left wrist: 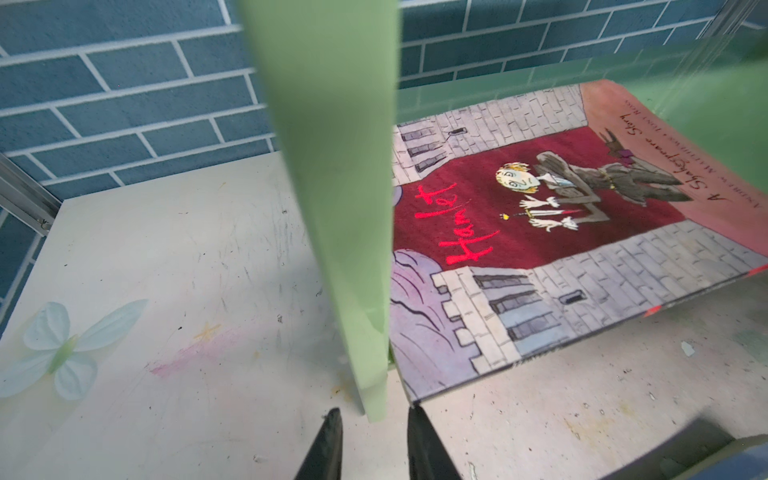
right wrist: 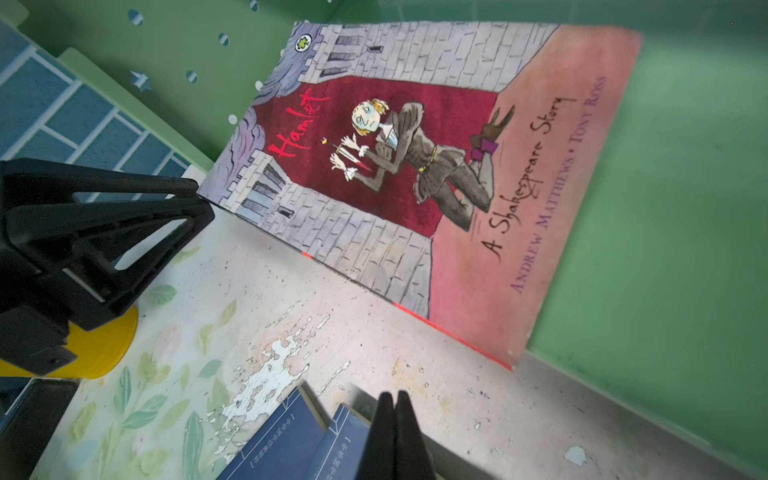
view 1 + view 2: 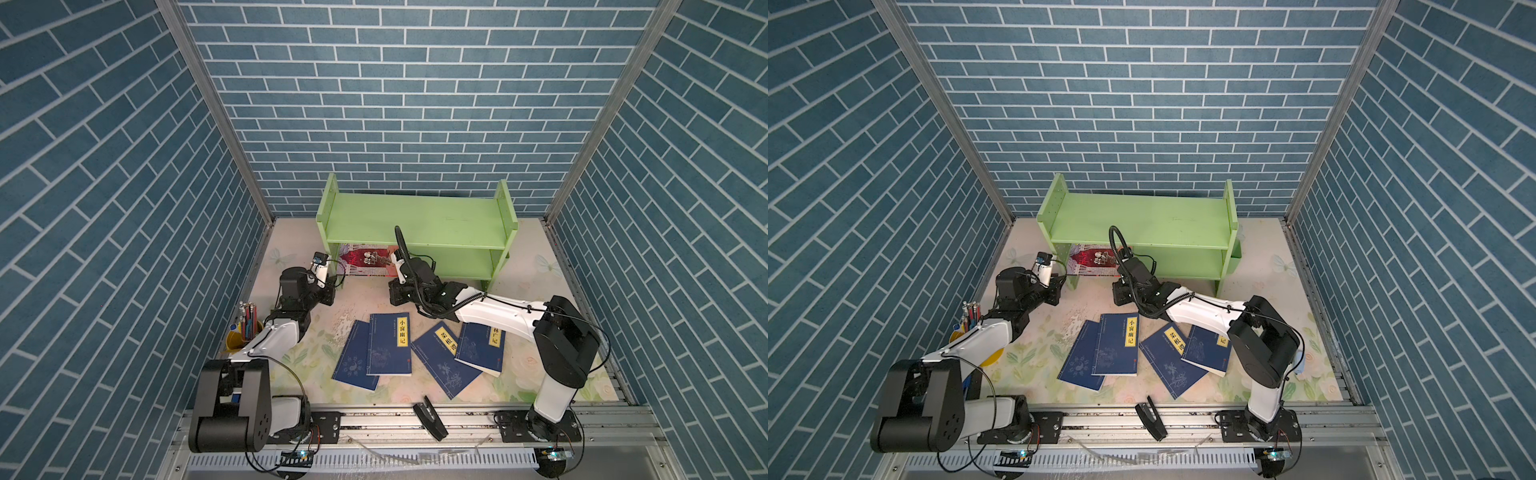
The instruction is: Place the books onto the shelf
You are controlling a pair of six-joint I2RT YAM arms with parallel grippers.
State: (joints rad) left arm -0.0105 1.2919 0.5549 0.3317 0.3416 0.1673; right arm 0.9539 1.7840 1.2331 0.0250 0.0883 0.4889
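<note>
The left gripper (image 1: 375, 440) has its two fingers (image 1: 328, 449) a little apart. The front foot of the shelf's left side board sits just ahead of the gap, and I cannot tell if they touch it. The right gripper (image 2: 394, 419) has its fingers pressed together with nothing between them, and it hangs low over the table (image 3: 530, 286) in front of the shelf (image 3: 415, 224). Between the two grippers lies the one red-and-grey book (image 3: 365, 259). It is cover up on the lower board, at the left end against the side board, and its red edge is about at the board's front edge. The cover shows grey castle walls, a red middle, a boy with a dagger and the red word "Hamlet". There are five books in all. The four blue books (image 3: 390, 347) lie flat on the table nearer the front, in two overlapping pairs, and yellow labels show on three. The shelf is light green with two boards. One yellow cup (image 3: 235, 345) at the left holds a bunch of pens (image 3: 248, 318).
</note>
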